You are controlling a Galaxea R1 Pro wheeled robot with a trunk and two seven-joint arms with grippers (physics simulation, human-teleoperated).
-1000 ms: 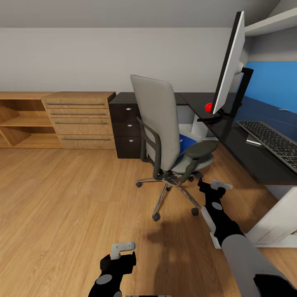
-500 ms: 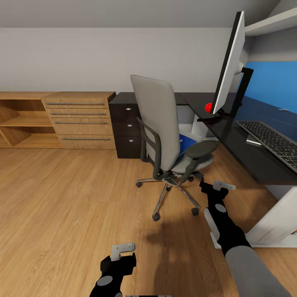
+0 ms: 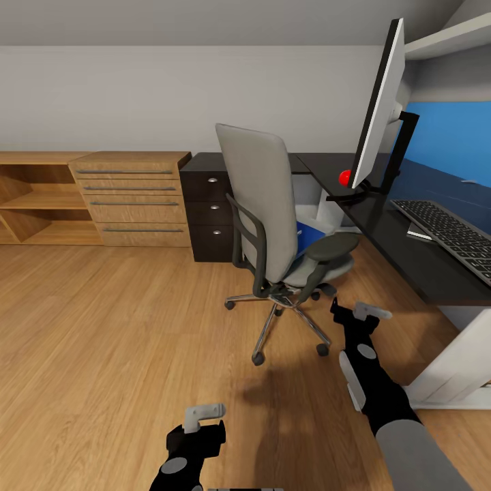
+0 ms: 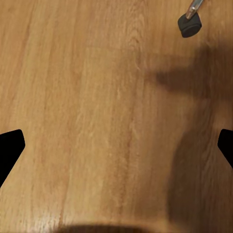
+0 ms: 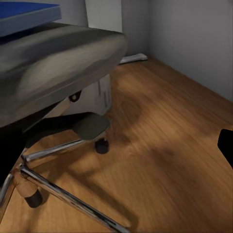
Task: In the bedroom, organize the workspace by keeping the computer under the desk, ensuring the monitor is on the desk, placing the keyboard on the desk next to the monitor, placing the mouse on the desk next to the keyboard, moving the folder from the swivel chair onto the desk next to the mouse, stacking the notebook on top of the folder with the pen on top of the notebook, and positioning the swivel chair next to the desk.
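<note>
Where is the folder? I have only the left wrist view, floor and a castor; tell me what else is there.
Observer: The folder lies on the swivel chair seat, seen from the head view.
Operator: Give me the right hand's position.
Observer: The right hand hangs low beside the chair's base, below the seat.
Operator: Report what is on the desk.
Observer: The monitor and the keyboard are on the desk.
</note>
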